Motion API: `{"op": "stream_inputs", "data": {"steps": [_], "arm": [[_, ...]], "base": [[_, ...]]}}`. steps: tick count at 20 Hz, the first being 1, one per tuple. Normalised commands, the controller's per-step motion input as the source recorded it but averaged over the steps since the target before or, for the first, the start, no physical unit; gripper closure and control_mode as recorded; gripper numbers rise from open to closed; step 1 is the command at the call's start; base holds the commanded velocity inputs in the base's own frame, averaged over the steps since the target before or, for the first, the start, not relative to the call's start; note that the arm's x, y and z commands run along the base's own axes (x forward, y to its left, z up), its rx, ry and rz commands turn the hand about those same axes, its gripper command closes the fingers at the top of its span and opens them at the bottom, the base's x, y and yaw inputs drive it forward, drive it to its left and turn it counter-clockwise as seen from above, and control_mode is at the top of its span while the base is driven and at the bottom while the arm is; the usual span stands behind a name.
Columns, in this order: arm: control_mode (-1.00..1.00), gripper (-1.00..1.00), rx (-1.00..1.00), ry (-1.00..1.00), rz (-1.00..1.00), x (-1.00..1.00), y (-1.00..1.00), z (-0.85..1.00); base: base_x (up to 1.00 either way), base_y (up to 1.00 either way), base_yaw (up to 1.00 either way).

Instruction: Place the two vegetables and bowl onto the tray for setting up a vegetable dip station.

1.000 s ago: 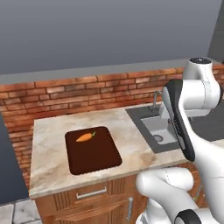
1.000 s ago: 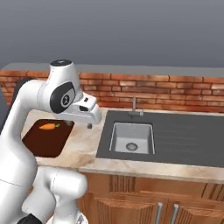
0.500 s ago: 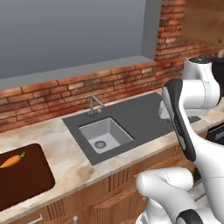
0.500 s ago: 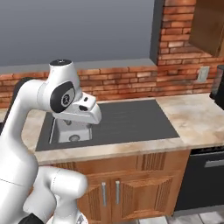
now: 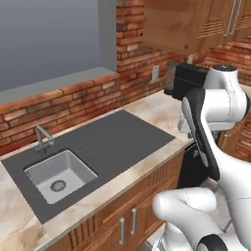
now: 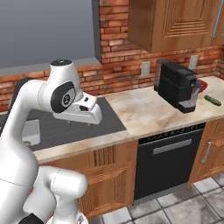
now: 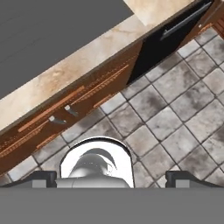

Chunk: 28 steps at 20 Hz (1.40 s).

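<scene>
A slender dark green cucumber (image 6: 213,100), one of the vegetables, lies on the marble counter at the far right in the right base view. Just behind it, a piece of the red bowl (image 6: 201,83) peeks out from behind the black coffee machine (image 6: 177,85). The tray is out of view. My gripper (image 6: 90,122) hangs over the floor in front of the counter beside the dark drainer, far to the left of the cucumber and bowl. In the hand view its fingertips (image 7: 43,177) stand wide apart, open, with only floor tiles and cabinet fronts beneath my gripper (image 7: 111,179).
A steel sink (image 5: 59,176) with a tap sits in a dark grey drainer (image 5: 112,142) on the left. The coffee machine (image 5: 184,81) stands against the brick wall under a wooden wall cabinet (image 6: 175,22). A black dishwasher (image 6: 168,162) sits below the counter.
The whole picture has shifted: the base has driven right along the counter. The tray with the carrot has slid out of view on the left; the coffee machine, cucumber and bowl have come in. The gripper stays open.
</scene>
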Motion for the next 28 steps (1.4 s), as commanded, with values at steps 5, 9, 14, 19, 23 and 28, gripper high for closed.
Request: {"op": "stream_inputs", "data": {"steps": [5,9,14,19,23,28], "arm": [[1.0,-1.0,0.0,0.0,0.0,0.0,0.0,0.0],[1.0,-1.0,0.0,0.0,0.0,0.0,0.0,0.0],[1.0,-1.0,0.0,0.0,0.0,0.0,0.0,0.0],[1.0,-1.0,0.0,0.0,0.0,0.0,0.0,0.0],[1.0,-1.0,0.0,0.0,0.0,0.0,0.0,0.0],[1.0,-1.0,0.0,0.0,0.0,0.0,0.0,0.0]], "base": [[0.05,-0.73,-0.23],[0.3,-0.71,-0.03],[0.43,-0.73,0.15],[0.33,-0.78,0.22],[0.29,-0.74,0.21],[0.3,-0.71,0.22]]}}
